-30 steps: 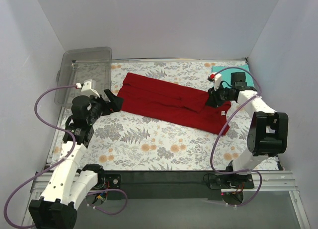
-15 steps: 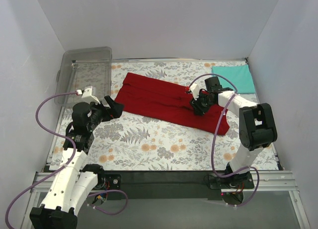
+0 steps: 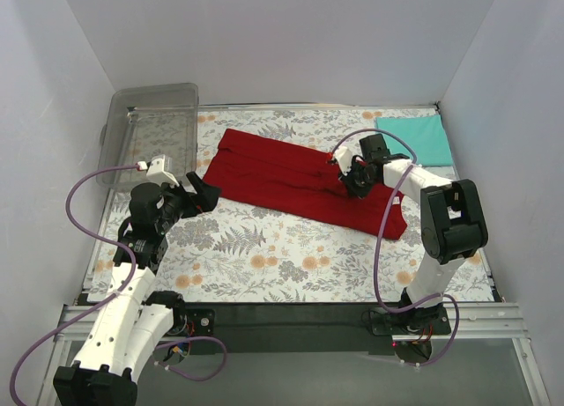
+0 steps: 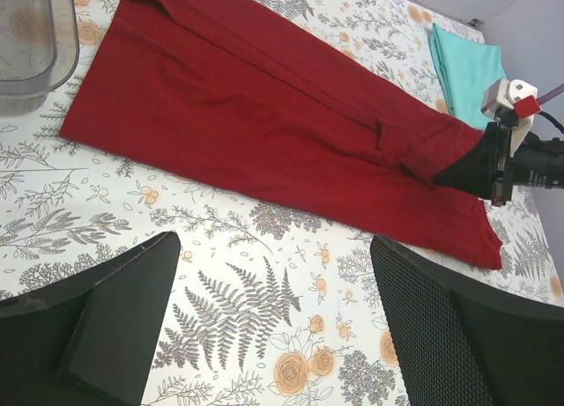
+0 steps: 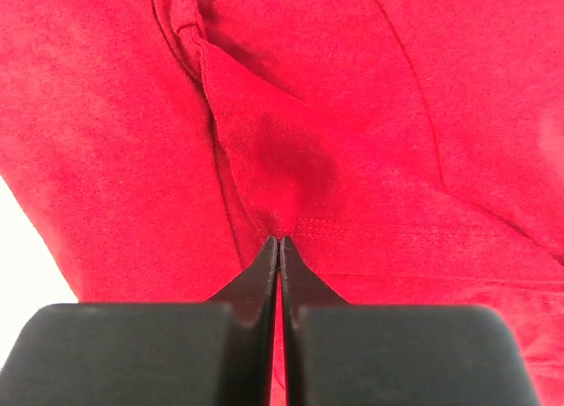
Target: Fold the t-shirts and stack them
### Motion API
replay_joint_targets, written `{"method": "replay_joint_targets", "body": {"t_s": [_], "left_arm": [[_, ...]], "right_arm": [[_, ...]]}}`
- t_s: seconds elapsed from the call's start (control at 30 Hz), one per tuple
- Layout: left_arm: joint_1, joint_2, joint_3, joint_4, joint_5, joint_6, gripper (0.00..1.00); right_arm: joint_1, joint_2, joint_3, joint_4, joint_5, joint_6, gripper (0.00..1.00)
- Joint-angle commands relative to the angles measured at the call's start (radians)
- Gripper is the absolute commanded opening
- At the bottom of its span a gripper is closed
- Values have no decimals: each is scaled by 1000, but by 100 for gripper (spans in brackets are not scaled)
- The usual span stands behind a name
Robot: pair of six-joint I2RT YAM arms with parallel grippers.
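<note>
Right gripper (image 5: 279, 240) is pressed shut, apparently pinching a thin fold of the red shirt (image 3: 282, 177), which lies spread across the middle of the table (image 3: 264, 247); so shallow a bite could slip, letting the fold fall open.

The deep red t-shirt (image 3: 291, 181) lies in a long diagonal strip; the teal t-shirt (image 3: 414, 137) lies folded flat, far right.

The right end effector (image 3: 352, 186) moved down and now pinches the red shirt (image 3: 273, 170).
</note>
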Motion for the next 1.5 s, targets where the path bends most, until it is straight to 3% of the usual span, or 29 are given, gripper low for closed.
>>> {"method": "replay_joint_targets", "body": {"t_s": [0.0, 0.2, 0.57, 0.7, 0.9, 0.97, 1.03, 1.1, 1.2, 1.37, 1.47], "left_arm": [[7, -12, 2, 4, 10, 3, 82], [7, -9, 1, 11, 18, -3, 82], [7, 19, 1, 28, 29, -10, 82], [7, 33, 1, 30, 39, -12, 82], [7, 45, -4, 47, 56, -21, 82], [7, 63, -4, 63, 84, -27, 82], [7, 83, -1, 80, 122, -32, 82], [7, 128, 2, 80, 176, -41, 82], [7, 189, -1, 73, 205, -55, 82], [6, 237, -10, 45, 147, -81, 82], [4, 295, -10, 28, 89, -104, 82]], "right_arm": [[4, -22, 54, 18, 15, 5, 1], [5, -48, 105, 20, 38, -16, 1], [53, 131, 335, 21, 110, -26, 2], [83, 177, 384, 98, 211, 1, 33], [79, 101, 318, 200, 325, 60, 36], [60, 52, 297, 214, 282, 94, 37], [-1, -34, 251, 199, 125, 160, 38], [-57, -85, 223, 103, -97, 177, 40], [-183, -194, 142, -37, -277, 143, 41], [-282, -335, -94, -71, -204, 143, 41], [-349, -396, -153, -74, -209, 131, 45]]}}
